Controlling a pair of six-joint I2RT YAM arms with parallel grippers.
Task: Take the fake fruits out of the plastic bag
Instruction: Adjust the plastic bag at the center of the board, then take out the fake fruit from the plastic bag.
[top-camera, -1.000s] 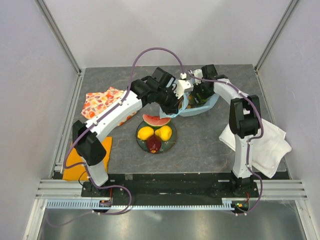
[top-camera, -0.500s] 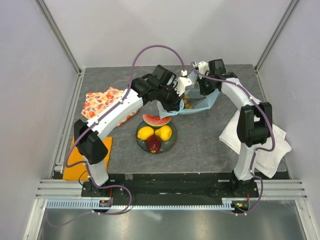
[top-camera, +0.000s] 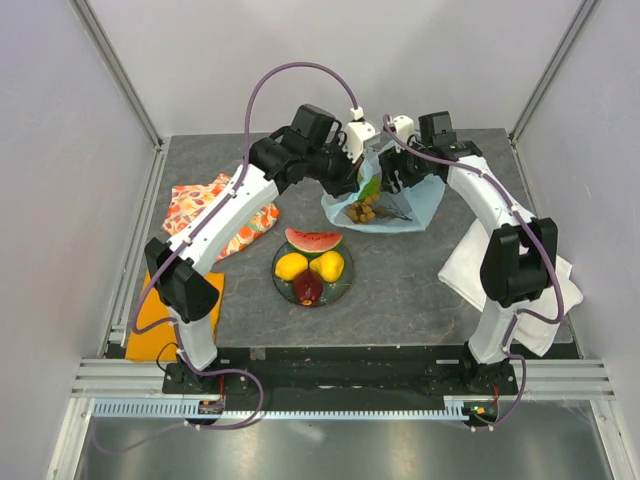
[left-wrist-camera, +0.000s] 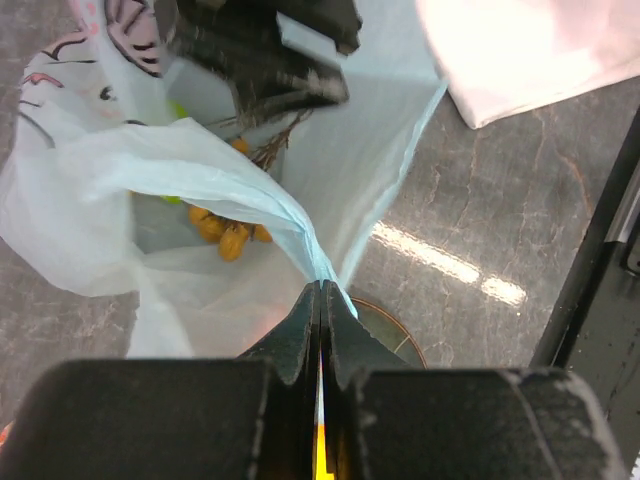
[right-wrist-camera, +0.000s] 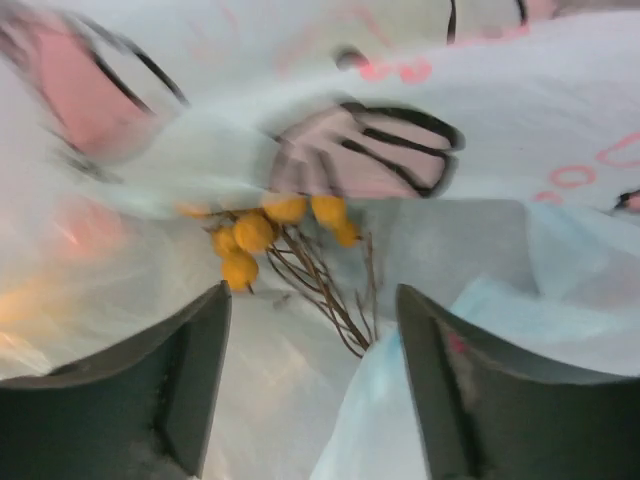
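Plastic bag (top-camera: 400, 208): translucent light blue, printed with pink shapes in black outline and pink lettering.
Grape bunch (right-wrist-camera: 255, 235): yellow-orange berries on dark brown stems.
Green piece (top-camera: 371, 188): bright green.
Watermelon slice (top-camera: 313, 240): red flesh, green rind.
First lemon (top-camera: 291, 265) and second lemon (top-camera: 327, 265): yellow.
Dark red fruit (top-camera: 309, 288): deep red.
Plate (top-camera: 345, 284): dark.
Patterned cloth (top-camera: 200, 205): orange floral on white.
Folded cloth (top-camera: 545, 290): plain white.
Flat pad (top-camera: 150, 320): orange.
Table (top-camera: 420, 290): mottled grey.

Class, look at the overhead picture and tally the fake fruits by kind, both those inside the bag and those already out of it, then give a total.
Yellow lemons: 2
Watermelon slice: 1
Dark red fruit: 1
Grape bunch: 1
Green piece: 1
Total: 6
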